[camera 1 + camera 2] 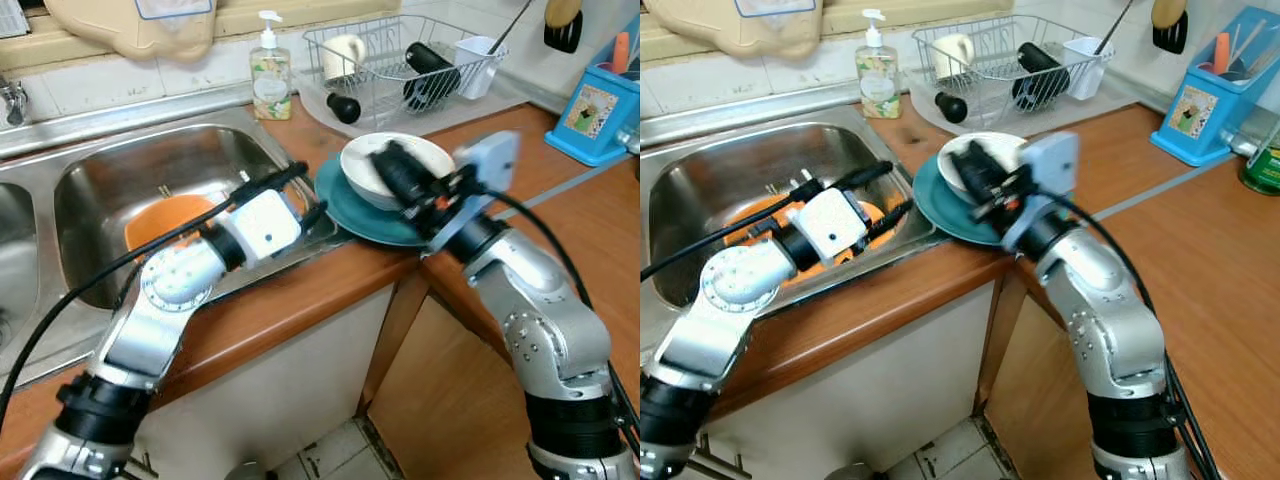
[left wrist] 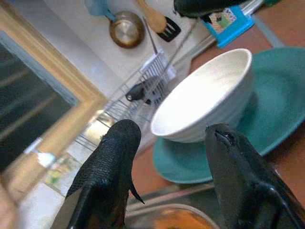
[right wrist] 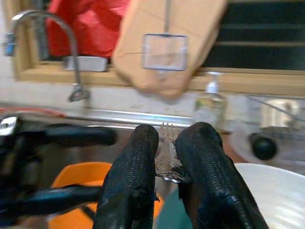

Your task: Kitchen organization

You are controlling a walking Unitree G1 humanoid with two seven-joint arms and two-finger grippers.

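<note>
A white bowl (image 1: pixel 438 160) stands on a teal plate (image 1: pixel 348 208) on the wooden counter, just right of the sink. My right gripper (image 1: pixel 386 162) hovers over the bowl, pointing towards the sink. In the right wrist view its fingers (image 3: pixel 133 171) are shut on a metal fork (image 3: pixel 167 155), tines up. My left gripper (image 1: pixel 311 190) is open at the sink's right rim, just left of the plate. In the left wrist view its fingers (image 2: pixel 116 157) frame the bowl (image 2: pixel 205 100) and plate (image 2: pixel 271 95) without touching them.
An orange dish (image 1: pixel 160 220) lies in the steel sink (image 1: pixel 110 165). Behind stand a soap bottle (image 1: pixel 270 75) and a wire dish rack (image 1: pixel 400 55) holding cups and dark items. A blue utensil holder (image 1: pixel 598 112) is at the far right. The counter edge drops off below.
</note>
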